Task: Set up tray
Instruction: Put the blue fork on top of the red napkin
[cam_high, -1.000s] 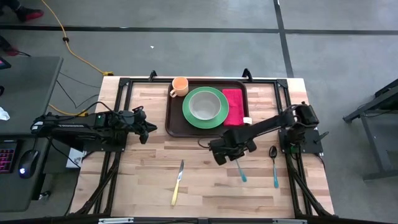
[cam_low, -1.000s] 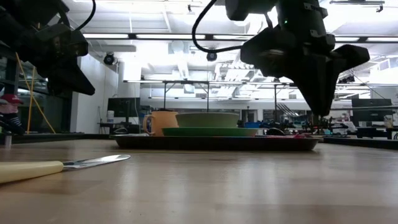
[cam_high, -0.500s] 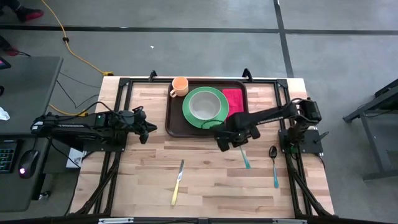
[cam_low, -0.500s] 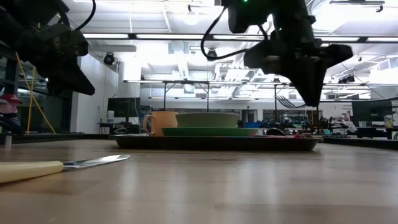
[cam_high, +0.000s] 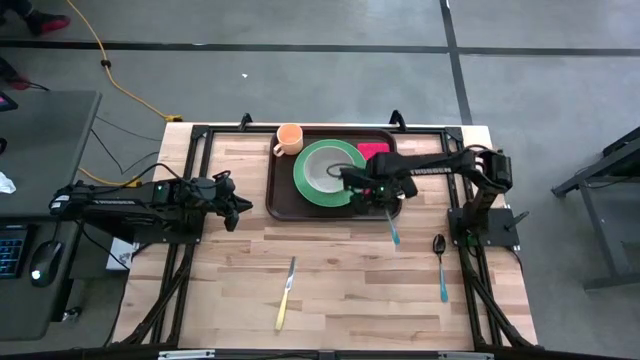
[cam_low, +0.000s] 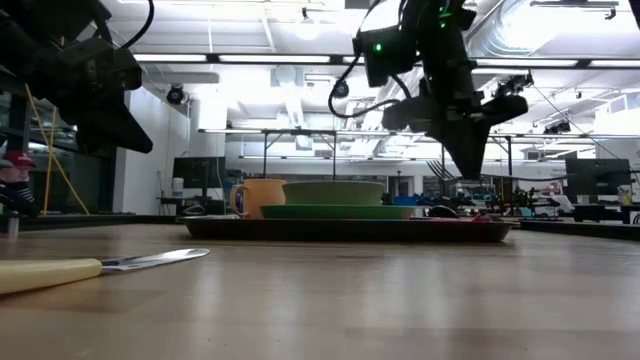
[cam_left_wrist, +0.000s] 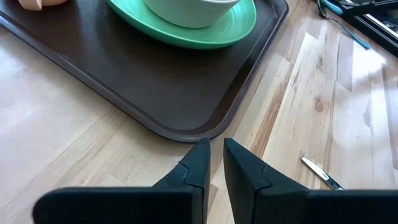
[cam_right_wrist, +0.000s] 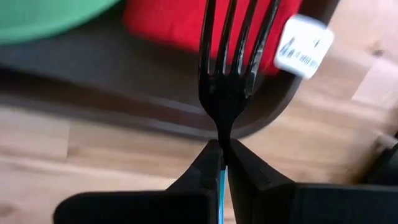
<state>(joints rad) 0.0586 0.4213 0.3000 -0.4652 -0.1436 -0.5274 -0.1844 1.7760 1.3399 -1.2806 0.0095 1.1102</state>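
Observation:
The dark brown tray (cam_high: 285, 190) lies at the table's far middle. It carries a green plate (cam_high: 330, 172) with a bowl, an orange mug (cam_high: 289, 138) and a red napkin (cam_high: 372, 150). My right gripper (cam_high: 378, 192) hovers over the tray's right part beside the napkin, shut on a black fork with a blue handle (cam_high: 393, 233). In the right wrist view the tines (cam_right_wrist: 233, 37) reach over the napkin (cam_right_wrist: 168, 25) and the tray's rim (cam_right_wrist: 155, 81). My left gripper (cam_high: 240, 208) waits, slightly open, left of the tray, off its near left corner (cam_left_wrist: 186, 130). My right gripper pinches the fork's neck (cam_right_wrist: 222, 127), just behind the tines, between its two fingers. The fork lies along the fingers, tines ahead, and the blue handle (cam_right_wrist: 221, 180) runs back between them. It is lifted clear of table and tray, the handle trailing toward the near edge.
A spoon with a blue handle (cam_high: 441, 265) lies on the wood near the right arm's base. A knife with a yellow handle (cam_high: 286, 293) lies at the near middle, seen also in the low view (cam_low: 100, 268). A white tag (cam_right_wrist: 303, 46) sticks out of the napkin's corner.
My right gripper has carried the fork from the bare wood near the spoon toward the far edge and upward, ending over the tray's right part by the napkin. The fork has stayed in the hold the whole way.

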